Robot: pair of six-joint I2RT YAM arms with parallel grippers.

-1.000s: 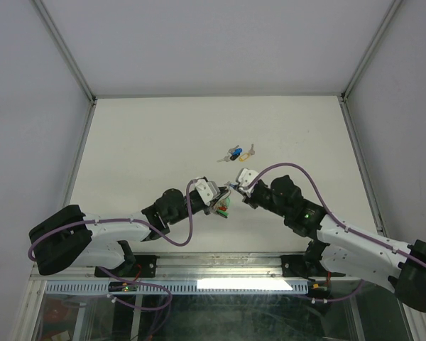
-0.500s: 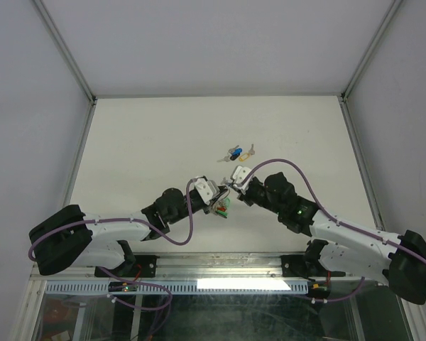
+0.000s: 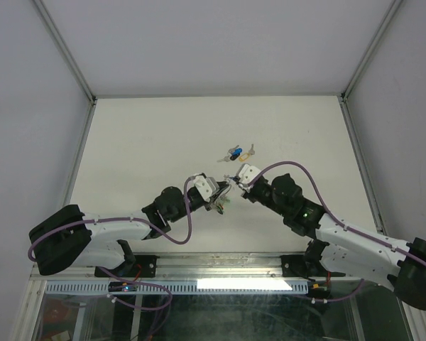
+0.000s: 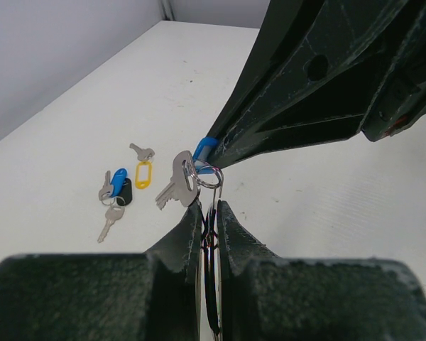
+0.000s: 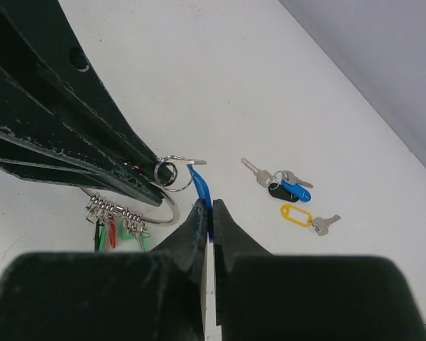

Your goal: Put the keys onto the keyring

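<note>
My left gripper (image 4: 207, 206) is shut on the keyring (image 5: 167, 212), a large silver ring seen edge-on between its jaws, with green and red tags (image 5: 118, 231) hanging below it. My right gripper (image 5: 208, 206) is shut on the blue tag (image 5: 201, 190) of a silver key (image 4: 179, 179), whose small ring (image 5: 172, 172) sits against the keyring at the left fingertips. In the top view both grippers, left (image 3: 217, 193) and right (image 3: 236, 179), meet above the table's middle. More keys (image 3: 238, 152) lie beyond them: a blue and dark pair (image 5: 287, 186) and a yellow-tagged one (image 5: 298, 214).
The white table (image 3: 142, 142) is walled by grey panels on three sides. The loose keys (image 4: 121, 188) lie a short way past the fingertips. Both arms' purple cables (image 3: 291, 168) loop above the wrists.
The right arm swung slightly left, then came back right. The left wrist shifted a little, so the green tags show less from above. Both grippers stayed shut.
</note>
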